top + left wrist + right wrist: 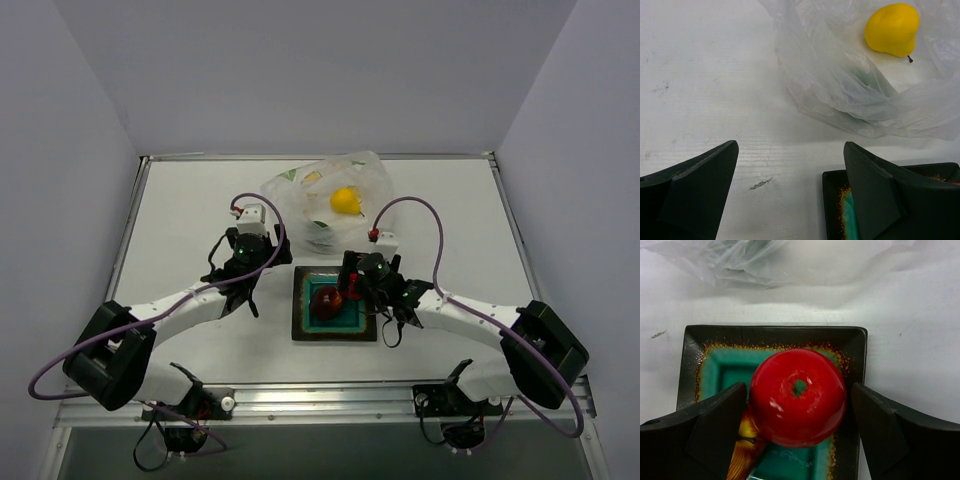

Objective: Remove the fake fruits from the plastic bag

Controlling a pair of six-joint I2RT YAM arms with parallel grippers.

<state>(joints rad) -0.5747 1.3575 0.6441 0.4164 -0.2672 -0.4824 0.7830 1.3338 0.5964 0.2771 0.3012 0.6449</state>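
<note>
The right gripper (pixel 799 385) has its jaws apart, one on either side of the bright red round fruit (pixel 797 397). A sliver of gap shows on the right of the fruit, and on the left I cannot tell whether finger and fruit touch. The fruit sits on the square teal plate (pixel 770 332). Low against the left finger a red-and-yellow streaked fruit (pixel 746 445) lies on the same plate, mostly hidden by the round one and the finger.

The left gripper (pixel 791 145) is spread wide with nothing between its jaws, only bare white table (pixel 705 75). The plate's dark corner sits just behind the right-hand finger.

Ahead of both pairs of jaws, past the plate's far rim and apart from it, lies the translucent plastic bag (pixel 840 85), crumpled and open. The yellow fruit (pixel 892 30) rests on the plastic at the far right from the left jaws, uncovered. Nearer, a dim greenish patch (pixel 865 80) shows through the folds; whether it is fruit or print I cannot tell.

From above, both arms reach forward from their bases with forearms angled inward. The right wrist is over the plate and the left wrist is just left of it, each trailing a purple cable (pixel 425 215).
</note>
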